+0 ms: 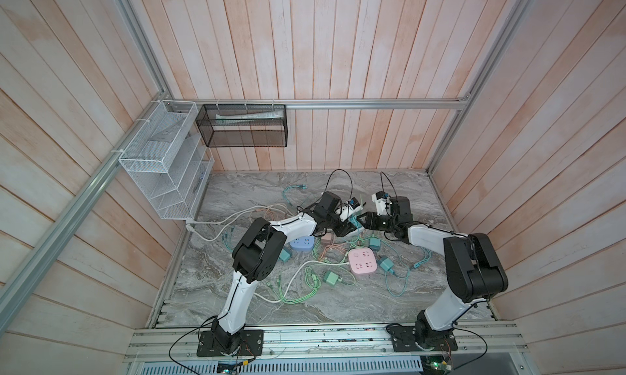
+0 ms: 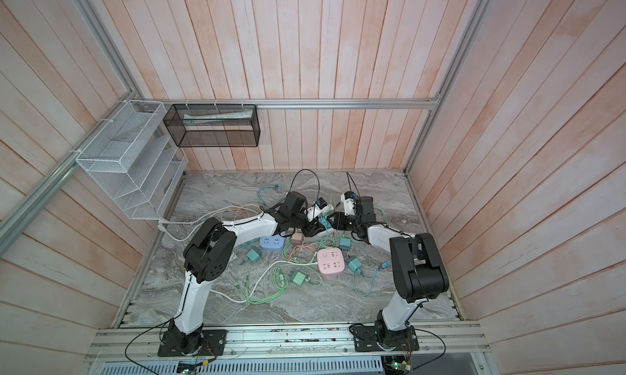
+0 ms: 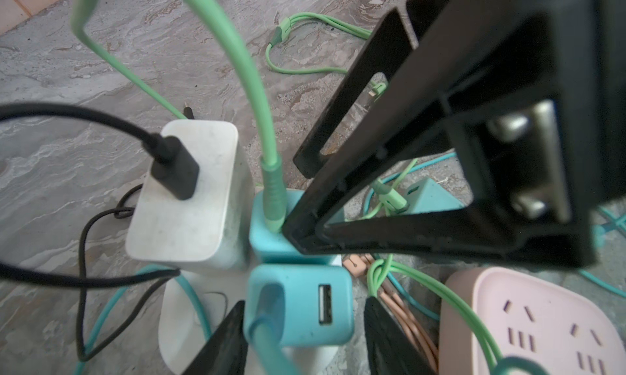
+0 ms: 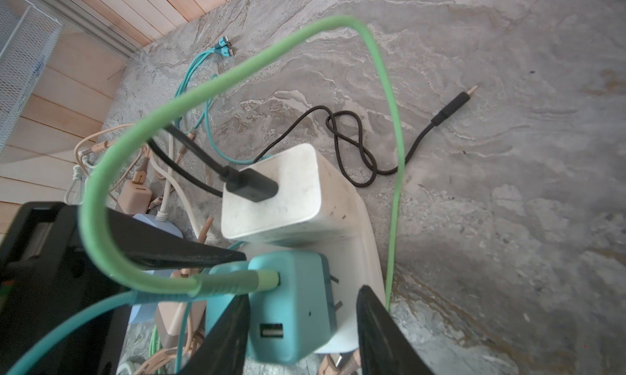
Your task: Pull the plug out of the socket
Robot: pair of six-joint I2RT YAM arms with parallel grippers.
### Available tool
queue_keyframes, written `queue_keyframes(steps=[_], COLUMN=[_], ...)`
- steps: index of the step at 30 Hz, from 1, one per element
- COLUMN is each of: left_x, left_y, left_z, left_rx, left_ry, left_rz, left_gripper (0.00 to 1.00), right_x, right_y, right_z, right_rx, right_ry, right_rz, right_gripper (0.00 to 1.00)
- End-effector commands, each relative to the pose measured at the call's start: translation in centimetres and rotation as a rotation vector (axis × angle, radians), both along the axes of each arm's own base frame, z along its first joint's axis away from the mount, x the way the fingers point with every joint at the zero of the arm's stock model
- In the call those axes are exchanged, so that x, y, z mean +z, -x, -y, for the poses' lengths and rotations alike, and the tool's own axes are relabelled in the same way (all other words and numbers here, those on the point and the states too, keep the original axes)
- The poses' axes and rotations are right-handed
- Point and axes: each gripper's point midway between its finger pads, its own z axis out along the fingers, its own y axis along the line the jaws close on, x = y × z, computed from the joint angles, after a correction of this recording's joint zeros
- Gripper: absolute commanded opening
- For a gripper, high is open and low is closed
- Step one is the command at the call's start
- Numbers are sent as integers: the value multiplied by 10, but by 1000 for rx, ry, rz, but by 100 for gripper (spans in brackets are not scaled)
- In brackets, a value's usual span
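Note:
The white socket [image 4: 359,271] lies mid-table [image 1: 358,233] with a white charger [image 3: 189,200] and two teal plugs in it. My left gripper [image 3: 301,339] straddles the plug [image 3: 298,305] that has a teal cable. One finger touches its side, and a narrow gap shows at the other finger [image 3: 389,336]. My right gripper [image 4: 303,292] is open around the second plug [image 4: 291,309], which carries a green cable. One of its fingers [image 4: 223,336] lies against the port face, the other beside the socket's body. This plug's prongs [image 4: 335,278] don't show.
A pink socket [image 1: 363,261] and a blue one [image 1: 302,244] lie nearer the front among loose teal chargers [image 1: 331,277] and tangled green, teal and beige cables. A black cable [image 4: 352,146] trails behind the socket. Wire baskets [image 1: 162,163] hang at back left.

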Motion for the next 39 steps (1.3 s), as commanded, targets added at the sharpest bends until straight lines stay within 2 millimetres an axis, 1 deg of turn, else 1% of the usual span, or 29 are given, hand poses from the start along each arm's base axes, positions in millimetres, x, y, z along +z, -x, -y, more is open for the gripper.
queue_keyframes(steps=[1, 3, 5, 7, 12, 15, 23, 28, 31, 34, 39], left_x=[17, 14, 11, 7, 7, 1, -9, -19, -22, -23, -26], left_y=[12, 4, -2, -6, -12, -15, -13, -7, -6, -7, -10], left_z=[11, 8, 7, 7, 10, 12, 13, 7, 3, 4, 8], left_rx=[-15, 25, 48, 59, 74, 78, 60, 49, 52, 54, 50], left_ry=[29, 11, -4, -11, 4, -11, -27, -69, -78, -79, -82], left_rz=[10, 24, 34, 35, 50, 46, 35, 28, 31, 29, 23], left_gripper=[56, 56, 58, 59, 59, 59, 53, 55, 55, 55, 52], right_x=[0, -2, -3, -2, 0, -1, -4, -6, -8, -7, -6], right_y=[2, 4, 5, 6, 6, 6, 6, 6, 6, 5, 4], right_z=[6, 7, 8, 9, 11, 12, 13, 13, 12, 12, 12], right_rx=[-16, -15, -16, -17, -21, -22, -22, -20, -18, -16, -16], right_ry=[4, 11, 14, 11, 6, 6, 12, 15, 15, 11, 12], right_rz=[-11, -17, -19, -14, -10, -14, -21, -31, -36, -36, -36], right_gripper=[49, 49, 48, 48, 48, 48, 48, 48, 48, 48, 48])
